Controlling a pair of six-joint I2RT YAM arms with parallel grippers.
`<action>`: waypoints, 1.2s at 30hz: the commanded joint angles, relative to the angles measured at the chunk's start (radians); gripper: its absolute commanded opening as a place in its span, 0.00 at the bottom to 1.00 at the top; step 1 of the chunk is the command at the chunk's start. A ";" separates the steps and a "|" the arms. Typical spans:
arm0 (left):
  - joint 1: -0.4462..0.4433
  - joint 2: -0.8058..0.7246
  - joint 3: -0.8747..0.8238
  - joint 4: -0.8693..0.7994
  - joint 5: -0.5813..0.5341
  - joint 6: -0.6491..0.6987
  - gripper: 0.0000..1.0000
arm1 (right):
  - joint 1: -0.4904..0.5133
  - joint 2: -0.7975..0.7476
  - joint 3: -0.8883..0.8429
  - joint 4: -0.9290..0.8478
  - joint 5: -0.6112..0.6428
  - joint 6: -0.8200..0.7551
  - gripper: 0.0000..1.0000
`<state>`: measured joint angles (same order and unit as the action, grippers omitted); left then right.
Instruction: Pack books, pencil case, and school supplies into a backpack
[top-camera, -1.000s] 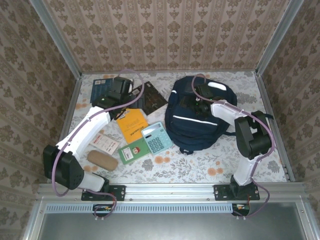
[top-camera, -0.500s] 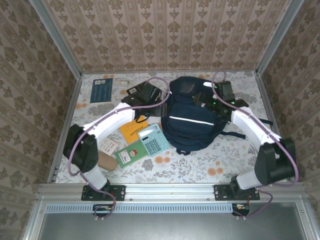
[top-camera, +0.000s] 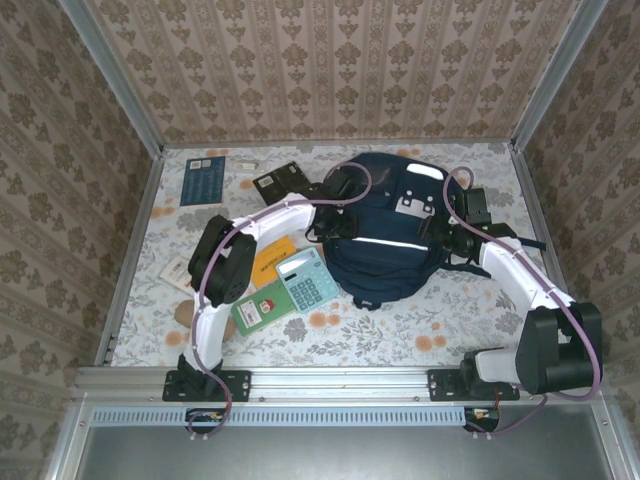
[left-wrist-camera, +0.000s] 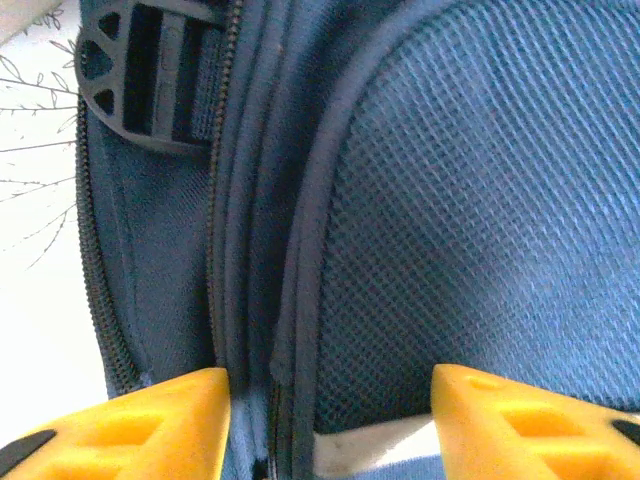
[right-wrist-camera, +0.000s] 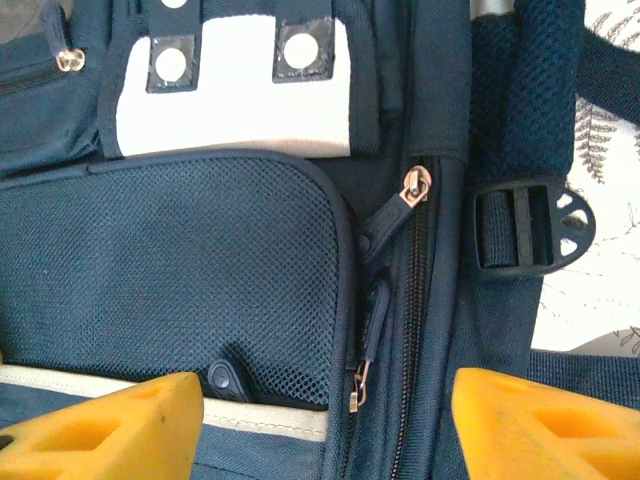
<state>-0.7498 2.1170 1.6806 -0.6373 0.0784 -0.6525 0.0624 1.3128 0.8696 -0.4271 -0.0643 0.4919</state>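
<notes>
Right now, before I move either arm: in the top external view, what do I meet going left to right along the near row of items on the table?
pencil case → green book → calculator → backpack

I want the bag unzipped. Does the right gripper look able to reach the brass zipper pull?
Likely yes: the right gripper hovers open over the backpack, the brass zipper pull uncovered ahead of its fingers.
</notes>
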 joint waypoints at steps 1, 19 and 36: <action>0.020 0.049 0.073 -0.060 -0.017 0.020 0.44 | -0.008 -0.037 -0.030 -0.032 0.007 -0.014 0.64; 0.092 0.018 0.210 -0.226 -0.073 0.039 0.62 | -0.035 -0.005 -0.023 -0.011 0.001 0.001 0.55; -0.021 -0.085 -0.086 -0.036 0.058 -0.263 0.65 | -0.081 0.010 -0.002 -0.025 0.031 0.004 0.53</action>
<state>-0.7753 1.9987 1.5600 -0.7021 0.1421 -0.8803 -0.0109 1.3521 0.8593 -0.4274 -0.0559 0.4934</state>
